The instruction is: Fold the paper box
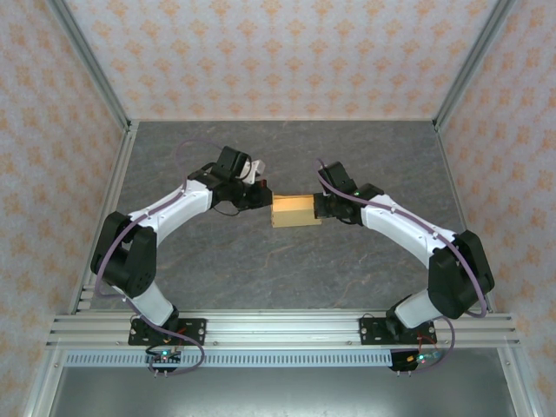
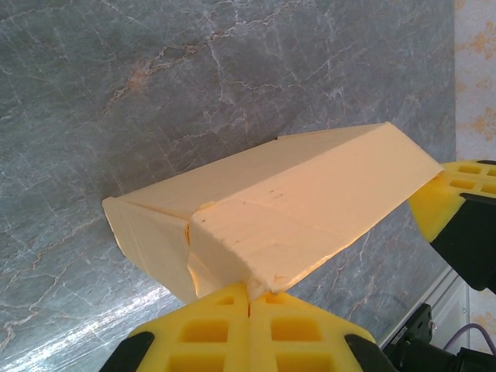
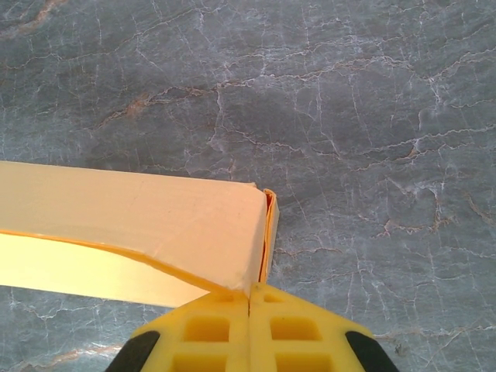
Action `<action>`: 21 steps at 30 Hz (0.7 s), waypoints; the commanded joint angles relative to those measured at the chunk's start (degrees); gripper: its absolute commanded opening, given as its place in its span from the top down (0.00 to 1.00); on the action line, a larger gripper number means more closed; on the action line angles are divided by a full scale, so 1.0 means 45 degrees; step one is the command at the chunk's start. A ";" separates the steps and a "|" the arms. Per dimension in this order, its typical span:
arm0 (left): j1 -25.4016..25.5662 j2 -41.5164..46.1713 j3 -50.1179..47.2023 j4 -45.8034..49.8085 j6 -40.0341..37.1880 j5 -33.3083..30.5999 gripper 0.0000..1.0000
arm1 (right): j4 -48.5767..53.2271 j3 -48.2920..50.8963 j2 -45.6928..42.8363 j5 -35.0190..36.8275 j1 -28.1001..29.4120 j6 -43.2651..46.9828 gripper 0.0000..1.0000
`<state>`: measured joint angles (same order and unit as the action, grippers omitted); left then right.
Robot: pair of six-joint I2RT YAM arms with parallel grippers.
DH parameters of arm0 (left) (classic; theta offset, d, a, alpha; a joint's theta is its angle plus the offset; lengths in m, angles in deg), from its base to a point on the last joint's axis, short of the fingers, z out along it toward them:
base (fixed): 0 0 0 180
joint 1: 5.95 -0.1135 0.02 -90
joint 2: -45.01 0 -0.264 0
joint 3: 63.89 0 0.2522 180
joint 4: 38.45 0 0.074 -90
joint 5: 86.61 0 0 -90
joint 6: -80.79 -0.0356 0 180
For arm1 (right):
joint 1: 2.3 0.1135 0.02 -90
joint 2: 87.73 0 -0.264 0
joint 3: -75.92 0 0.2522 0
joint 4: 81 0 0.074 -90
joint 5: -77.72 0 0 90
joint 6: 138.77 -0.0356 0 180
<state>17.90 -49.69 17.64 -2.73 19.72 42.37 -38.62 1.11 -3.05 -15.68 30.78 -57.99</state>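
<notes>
Grey marbled tabletop [image 1: 261,269], patterned walls [image 1: 261,52] round it, and the paper box [image 1: 294,210] at about the middle, its long axis running left to right between the two arms. It already reads as a closed rectangular box and not a flat sheet, so most of the folding looks done (to my eye, anyway). The left gripper [image 1: 261,198] has its fingers together, tips butted against the box's left end, where the card is creased at a corner. The right gripper [image 1: 323,207] is likewise closed, nosing the right end; there the end flap [image 3: 268,232] stands a sliver proud of the body. What seems left is seating those ends flush; whether either tab is tucked inside I cannot tell.
</notes>
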 commanded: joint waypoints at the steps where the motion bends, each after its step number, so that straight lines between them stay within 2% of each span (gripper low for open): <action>1: -0.0021 -0.0104 -0.0292 -0.0705 0.0697 0.0185 1.00 | 0.0007 0.0008 0.0067 -0.0031 0.0129 -0.0072 1.00; 9: -0.0125 -0.0082 -0.0084 -0.0692 0.1093 0.0503 1.00 | 0.0301 0.0046 0.0228 0.0540 0.0130 0.0169 1.00; 21: -0.0496 -0.0203 -0.0669 -0.2094 0.2544 0.1274 1.00 | 0.0395 0.0098 0.0312 0.0697 0.0129 0.0370 1.00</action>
<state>16.53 -50.15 15.69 -8.74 28.00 45.91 -38.60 1.11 -2.74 -13.69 30.96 -57.16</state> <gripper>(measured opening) 0.046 0.045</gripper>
